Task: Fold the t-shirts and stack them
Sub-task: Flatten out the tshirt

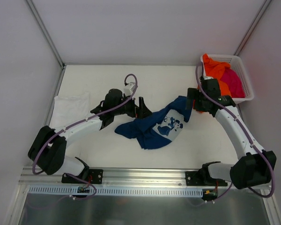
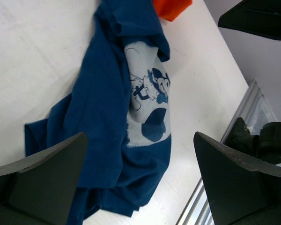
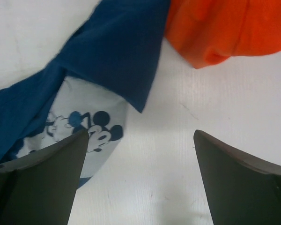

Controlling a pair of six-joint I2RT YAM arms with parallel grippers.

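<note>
- While the navy shirt [image 1: 154, 127] lies crumpled on the table [image 1: 107, 75] between the 2 arms, with its pale print facing up and its cloth bunched in ridges, no fold looks started on it. I judge it needs spreading flat first.
- The left tool [image 1: 141, 108] sits just beside the shirt's left end, its fingers spread wide with nothing between them.
- The right tool [image 1: 193, 101] is over the shirt's upper right end, equally spread and empty. With 1 tool at each end, the arms seem placed to take opposite edges and pull the cloth out.
- A white shirt [image 1: 70, 108] lies flat and squared at the table's left side, well apart from the navy one. It is probably the base of the stack.
- The orange shirt [image 1: 214, 68] and the magenta shirt [image 1: 234, 82] are heaped in the basket [image 1: 241, 65] at the far right corner, seemingly waiting their turn.
- Only the top view shows the white shirt, the basket and both arms together.
- The left wrist view shows the cartoon figure on the print and the deep folds running along the navy cloth.
- The right wrist view shows a navy flap lapping over the print. It also shows orange cloth spilling from the basket close beside that flap, a spot the right arm largely hides from above.
</note>
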